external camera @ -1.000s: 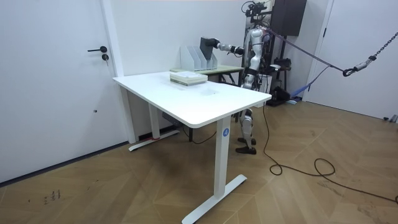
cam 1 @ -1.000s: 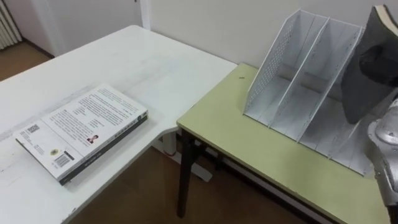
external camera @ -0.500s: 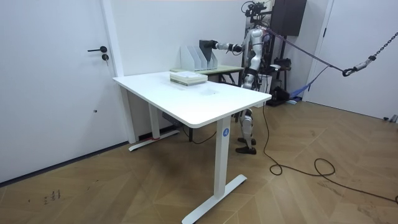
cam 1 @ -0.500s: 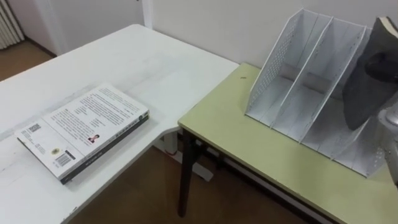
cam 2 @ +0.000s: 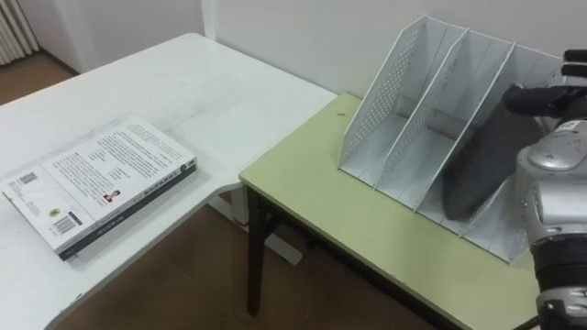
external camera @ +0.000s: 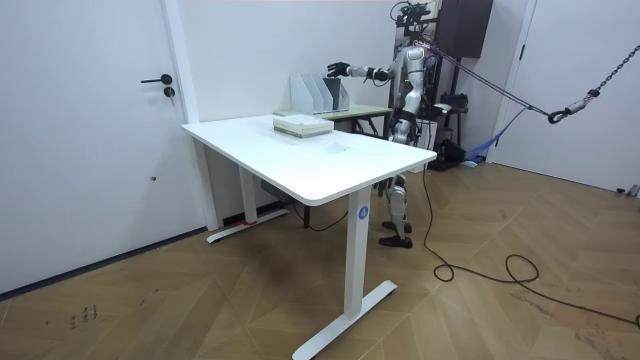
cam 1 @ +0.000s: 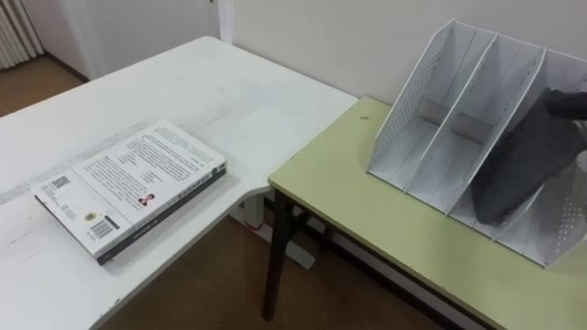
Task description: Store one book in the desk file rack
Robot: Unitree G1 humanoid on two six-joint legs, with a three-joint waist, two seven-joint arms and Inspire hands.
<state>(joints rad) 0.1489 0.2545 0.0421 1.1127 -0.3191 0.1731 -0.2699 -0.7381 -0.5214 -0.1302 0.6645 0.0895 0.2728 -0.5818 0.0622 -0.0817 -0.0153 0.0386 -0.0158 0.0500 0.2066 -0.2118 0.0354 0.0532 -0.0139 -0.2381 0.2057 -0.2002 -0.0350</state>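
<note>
- A dark grey book stands tilted in the third compartment from the left of a white perforated metal file rack.
- The rack sits on a pale green table against the wall.
- The robot's right hand is at the book's top edge, with its dark fingers straight and apart; whether they touch the book cannot be told.
- A thick white-covered book lies flat on the neighbouring white table, well apart from the rack.

A silver-grey ribbed forearm carries a black-fingered right hand.
</note>
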